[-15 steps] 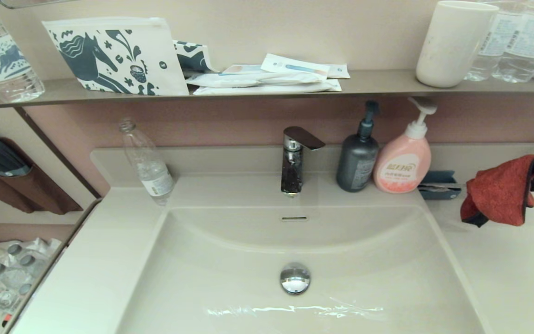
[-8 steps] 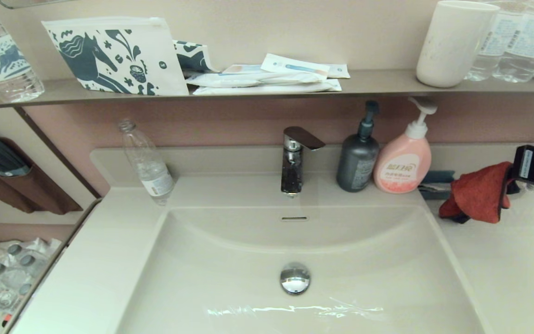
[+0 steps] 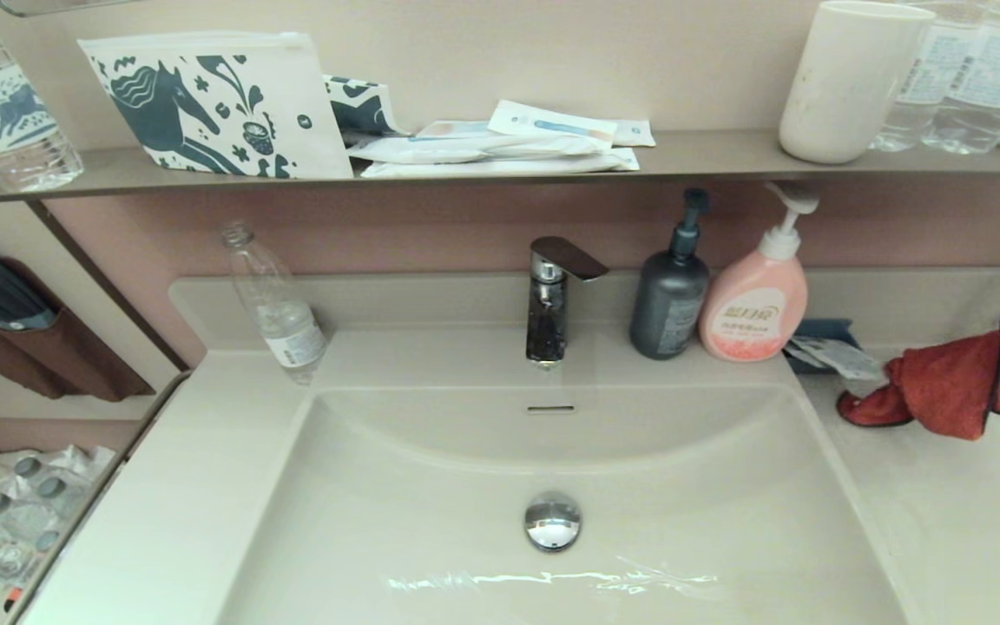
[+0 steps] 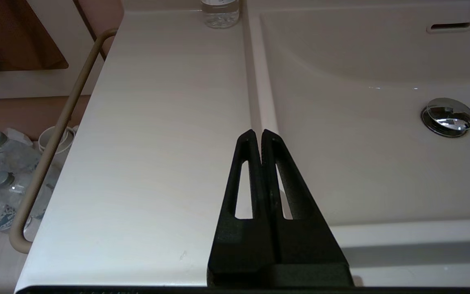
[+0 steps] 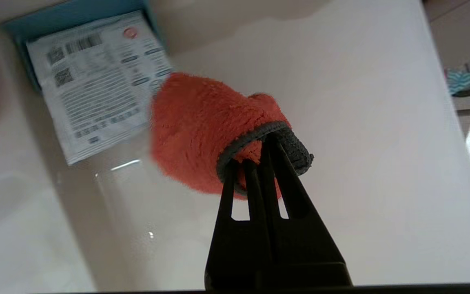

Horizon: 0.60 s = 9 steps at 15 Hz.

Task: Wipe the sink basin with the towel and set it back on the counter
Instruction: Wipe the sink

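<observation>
The orange-red towel [image 3: 934,391] with its dark grey edge [image 5: 259,132] hangs from my right gripper [image 5: 255,153], which is shut on that edge. The towel's lower end touches the off-white counter [image 3: 969,503] to the right of the sink basin [image 3: 430,486]. The basin holds nothing but its chrome drain plug [image 3: 552,521] and overflow slot [image 3: 550,408]. My left gripper [image 4: 258,134] is shut with nothing in it, low over the counter at the basin's left rim, and is out of the head view.
A chrome faucet [image 3: 552,299], a grey pump bottle [image 3: 669,299] and a pink soap bottle [image 3: 756,308] stand behind the basin. A blue packet with a printed sachet [image 5: 96,77] lies beside the towel. A clear bottle [image 3: 279,312] stands at the back left. The shelf [image 3: 708,156] above holds a cup and bottles.
The right gripper swung the hanging towel left towards the soap bottle, then back right and down. The towel's lower end now rests on the counter.
</observation>
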Motion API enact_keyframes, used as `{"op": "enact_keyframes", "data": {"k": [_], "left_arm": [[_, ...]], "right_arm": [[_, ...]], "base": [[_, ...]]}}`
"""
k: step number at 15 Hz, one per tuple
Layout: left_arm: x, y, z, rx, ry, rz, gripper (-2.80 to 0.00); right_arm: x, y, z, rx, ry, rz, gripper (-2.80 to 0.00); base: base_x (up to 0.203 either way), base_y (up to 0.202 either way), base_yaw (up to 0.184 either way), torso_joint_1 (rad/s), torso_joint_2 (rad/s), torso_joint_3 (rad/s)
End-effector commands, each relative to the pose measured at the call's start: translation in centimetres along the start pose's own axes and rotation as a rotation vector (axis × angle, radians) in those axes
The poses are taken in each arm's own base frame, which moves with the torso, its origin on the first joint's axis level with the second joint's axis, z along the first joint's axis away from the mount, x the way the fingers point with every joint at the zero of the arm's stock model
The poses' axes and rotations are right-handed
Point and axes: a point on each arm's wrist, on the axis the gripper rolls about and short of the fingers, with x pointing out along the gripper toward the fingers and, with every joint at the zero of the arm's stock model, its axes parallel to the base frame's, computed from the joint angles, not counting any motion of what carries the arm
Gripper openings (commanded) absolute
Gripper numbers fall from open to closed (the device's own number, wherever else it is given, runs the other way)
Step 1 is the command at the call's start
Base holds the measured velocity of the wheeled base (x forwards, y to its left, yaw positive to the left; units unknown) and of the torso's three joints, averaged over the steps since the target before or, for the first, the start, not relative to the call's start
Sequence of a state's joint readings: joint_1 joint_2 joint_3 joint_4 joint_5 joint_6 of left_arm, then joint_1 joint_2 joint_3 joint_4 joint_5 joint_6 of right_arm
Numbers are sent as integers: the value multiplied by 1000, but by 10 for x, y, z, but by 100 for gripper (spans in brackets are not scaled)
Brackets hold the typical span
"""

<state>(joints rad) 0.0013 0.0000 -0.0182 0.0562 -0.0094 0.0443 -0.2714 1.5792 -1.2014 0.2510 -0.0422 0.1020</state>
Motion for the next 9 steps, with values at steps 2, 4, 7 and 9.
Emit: {"op": "enact_keyframes", "data": {"k": [2, 4, 7, 9], "left_arm": [[0, 0, 0, 0, 2, 0, -280], [0, 0, 0, 0, 2, 0, -280], [0, 0, 0, 0, 2, 0, -280], [0, 0, 0, 0, 2, 0, -280]], "right_arm": [[-29, -13, 9, 19, -65, 85, -280], [-39, -9, 11, 10, -82, 99, -280], [-42, -13, 10, -9, -66, 83, -280], [-41, -14, 9, -9, -60, 80, -280]], "base": [[0, 0, 0, 0, 0, 0], [0, 0, 0, 0, 0, 0], [0, 0, 0, 0, 0, 0], [0, 0, 0, 0, 0, 0]]}}
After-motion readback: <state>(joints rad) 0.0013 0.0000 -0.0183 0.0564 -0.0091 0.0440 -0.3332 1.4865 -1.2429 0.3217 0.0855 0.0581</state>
